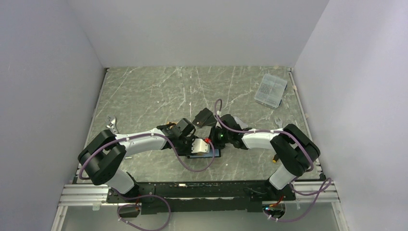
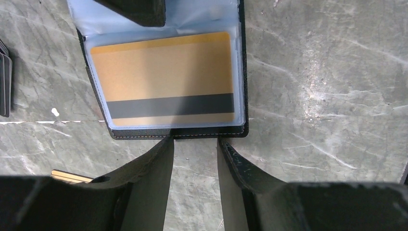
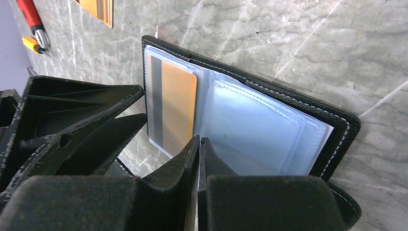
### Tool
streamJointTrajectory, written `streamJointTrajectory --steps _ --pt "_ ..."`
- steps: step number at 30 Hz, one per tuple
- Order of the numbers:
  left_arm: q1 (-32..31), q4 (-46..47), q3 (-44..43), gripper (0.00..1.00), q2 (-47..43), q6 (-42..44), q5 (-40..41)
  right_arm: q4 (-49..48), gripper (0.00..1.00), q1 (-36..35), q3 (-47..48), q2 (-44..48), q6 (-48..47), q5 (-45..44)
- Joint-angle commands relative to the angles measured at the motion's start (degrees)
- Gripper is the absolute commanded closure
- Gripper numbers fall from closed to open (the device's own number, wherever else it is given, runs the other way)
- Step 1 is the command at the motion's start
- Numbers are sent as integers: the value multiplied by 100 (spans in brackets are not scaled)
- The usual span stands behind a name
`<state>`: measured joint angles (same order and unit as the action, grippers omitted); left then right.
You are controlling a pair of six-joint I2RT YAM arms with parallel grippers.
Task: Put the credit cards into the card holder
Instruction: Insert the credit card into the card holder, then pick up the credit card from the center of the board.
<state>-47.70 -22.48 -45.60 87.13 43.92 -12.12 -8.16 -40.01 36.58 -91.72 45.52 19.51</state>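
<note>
The card holder [image 2: 244,77] lies open on the table, light blue lining and clear sleeves up; it also shows in the top view [image 1: 215,154]. The orange-gold card [image 2: 163,72] sits inside a sleeve, also seen in the right wrist view [image 3: 175,103]. My left gripper [image 2: 195,140] is open and empty, its fingertips at the holder's near edge. My right gripper [image 3: 198,140] is shut and presses down on the holder's sleeves [image 3: 255,130]. A stack of dark cards [image 2: 4,79] lies left of the holder, and in the top view [image 1: 204,117] just beyond the grippers.
A clear plastic box [image 1: 271,90] sits at the far right of the table. A second flat orange piece [image 3: 98,9] lies past the holder, and shows by my left fingers [image 2: 67,175]. A red and yellow tool [image 3: 31,19] lies near it.
</note>
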Motion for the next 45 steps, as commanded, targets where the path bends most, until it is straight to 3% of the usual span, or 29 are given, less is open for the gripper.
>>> streamJointTrajectory --steps 1,13,16,25,26,27,32,38,42,45 --pt "56 42 52 56 -48 160 122 -496 95 -52 87 22 215 32" --pt "71 30 -23 56 -12 95 32 -773 96 -222 59 -297 462 94" --pt "223 -184 -219 53 -31 33 -96 -443 89 -143 152 -30 322 84" --pt "990 -1271 -1382 31 -414 -167 -337 1003 56 701 679 1138 -368 -125" --pt "1079 -1372 -1530 7 -455 -186 -345 1124 52 798 728 1231 -435 -154" --pt "1182 -1458 -1670 1 -505 -202 -314 1200 48 902 781 1302 -491 -190" --pt "1656 -1681 -2692 1 -617 -471 292 1394 35 1323 1156 1261 -716 -253" --pt "2596 -1300 -3105 1 -398 -1562 25 1337 34 1355 1628 566 -774 -448" --pt "2625 -1279 -3538 1 172 -1958 119 1300 34 1376 1818 237 -872 -691" --pt "2527 -1772 -4338 1 938 -2087 376 1167 34 1426 1828 43 -896 -783"
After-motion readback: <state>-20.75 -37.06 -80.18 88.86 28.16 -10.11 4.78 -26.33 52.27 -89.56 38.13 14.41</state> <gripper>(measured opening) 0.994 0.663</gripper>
